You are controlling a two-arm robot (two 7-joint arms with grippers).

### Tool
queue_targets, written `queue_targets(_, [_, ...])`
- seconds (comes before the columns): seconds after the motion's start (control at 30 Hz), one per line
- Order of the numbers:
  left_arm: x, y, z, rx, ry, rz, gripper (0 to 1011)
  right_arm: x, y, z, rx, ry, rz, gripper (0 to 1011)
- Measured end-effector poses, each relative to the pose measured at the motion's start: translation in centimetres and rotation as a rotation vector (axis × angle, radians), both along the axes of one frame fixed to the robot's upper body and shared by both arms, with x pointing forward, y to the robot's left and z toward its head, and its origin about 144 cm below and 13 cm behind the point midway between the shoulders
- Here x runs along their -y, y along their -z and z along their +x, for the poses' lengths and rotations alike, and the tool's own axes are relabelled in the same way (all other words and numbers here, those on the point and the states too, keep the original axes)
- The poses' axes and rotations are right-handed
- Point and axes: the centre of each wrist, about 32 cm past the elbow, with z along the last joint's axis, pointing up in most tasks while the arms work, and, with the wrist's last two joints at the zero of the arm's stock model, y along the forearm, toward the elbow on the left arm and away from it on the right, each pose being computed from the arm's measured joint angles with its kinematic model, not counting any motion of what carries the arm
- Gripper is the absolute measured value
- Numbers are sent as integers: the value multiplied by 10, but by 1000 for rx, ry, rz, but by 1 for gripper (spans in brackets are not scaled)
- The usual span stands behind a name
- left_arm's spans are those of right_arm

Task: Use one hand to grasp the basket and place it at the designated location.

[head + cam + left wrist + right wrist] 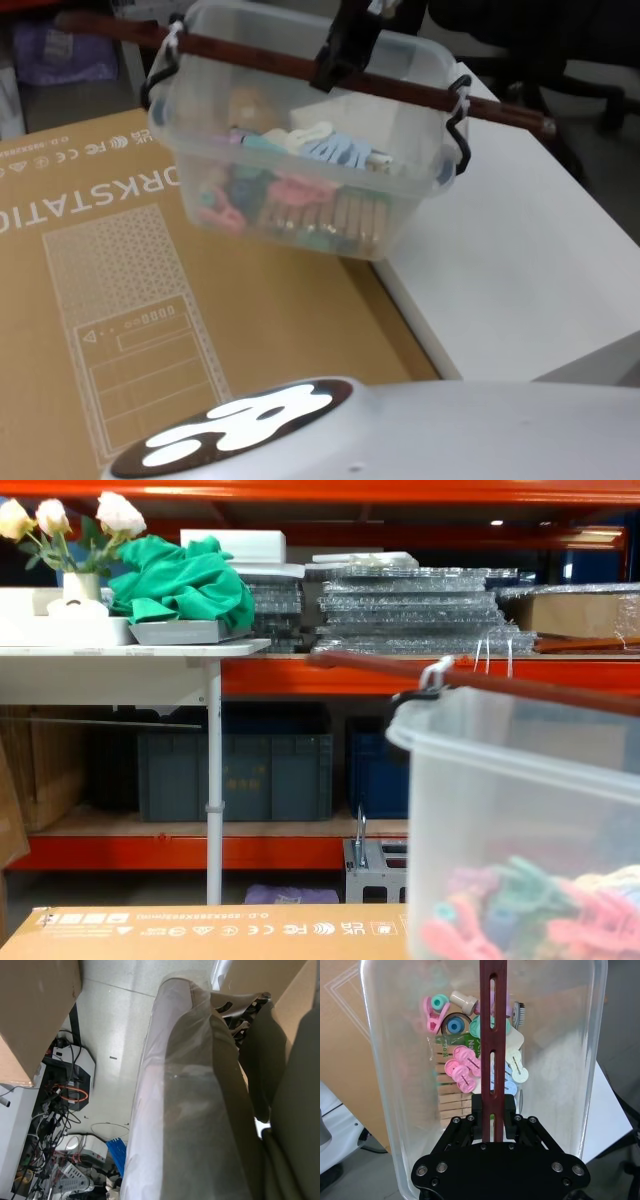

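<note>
Above the seam between brown cardboard sheet and white desk, hanging directly beneath the black right hand clamped mid-length on its dark red slotted handle bar: clear plastic basket of pegs.

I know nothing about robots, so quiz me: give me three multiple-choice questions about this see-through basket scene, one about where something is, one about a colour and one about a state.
1. Where is the basket?
A. Above the meeting of the cardboard box and the white table
B. On the floor
C. On an orange shelf

2. What colour is the basket's handle bar?
A. Bright yellow
B. Dark reddish-brown
C. White

3. What is the right gripper doing?
A. Hanging open beside the basket
B. Pinching a clothes peg
C. Shut on the handle bar

Answers:
1. A, since the head view shows the basket over the edge where the cardboard box meets the white table.
2. B, since the slotted bar is dark reddish-brown in the right wrist view.
3. C, since its black fingers clamp the bar from both sides.
</note>
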Motion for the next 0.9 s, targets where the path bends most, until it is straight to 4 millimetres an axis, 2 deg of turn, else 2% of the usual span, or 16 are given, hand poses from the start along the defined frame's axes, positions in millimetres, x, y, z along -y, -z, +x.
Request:
queue_targets(0.4, [0,0,0,0,0,0,0,44,-10,10,8,130,19,233])
queue_targets(0.9, [0,0,0,0,0,0,0,109,-10,35,-33,458,59,232])
